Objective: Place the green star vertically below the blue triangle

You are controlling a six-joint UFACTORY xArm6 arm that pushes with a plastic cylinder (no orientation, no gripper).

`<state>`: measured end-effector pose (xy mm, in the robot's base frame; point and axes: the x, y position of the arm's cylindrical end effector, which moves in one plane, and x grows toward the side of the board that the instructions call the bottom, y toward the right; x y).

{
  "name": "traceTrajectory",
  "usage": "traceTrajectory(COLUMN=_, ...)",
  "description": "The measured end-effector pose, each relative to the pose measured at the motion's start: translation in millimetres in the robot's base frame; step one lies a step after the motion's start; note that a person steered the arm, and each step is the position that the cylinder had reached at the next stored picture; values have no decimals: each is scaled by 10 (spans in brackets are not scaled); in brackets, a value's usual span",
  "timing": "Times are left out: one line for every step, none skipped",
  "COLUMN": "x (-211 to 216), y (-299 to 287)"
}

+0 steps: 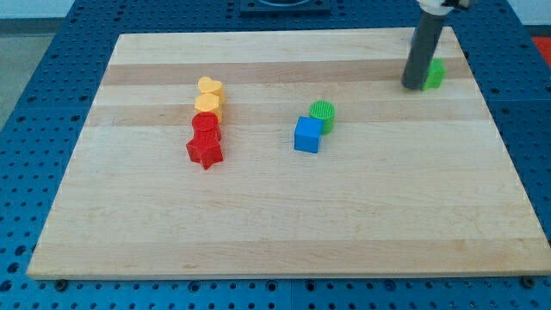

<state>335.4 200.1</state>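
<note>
My tip (pixel 413 86) rests on the board near the view's top right corner. A green block (pixel 436 73) sits right against the rod's right side, partly hidden by it, so I cannot make out its shape. A blue block (pixel 307 135), boxy in outline, lies near the board's middle, well to the left of and below my tip. A green round block (pixel 322 112) touches the blue block's upper right corner.
A column of blocks stands left of centre: a yellow heart (pixel 209 86), a yellow block (pixel 207 103), a red round block (pixel 205 125) and a red star (pixel 205 152). The wooden board (pixel 275 232) lies on a blue perforated table.
</note>
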Motion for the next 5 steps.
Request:
traceTrajectory(x=89, y=90)
traceTrajectory(x=184, y=104)
traceTrajectory(x=184, y=219)
traceTrajectory(x=172, y=371)
traceTrajectory(x=84, y=373)
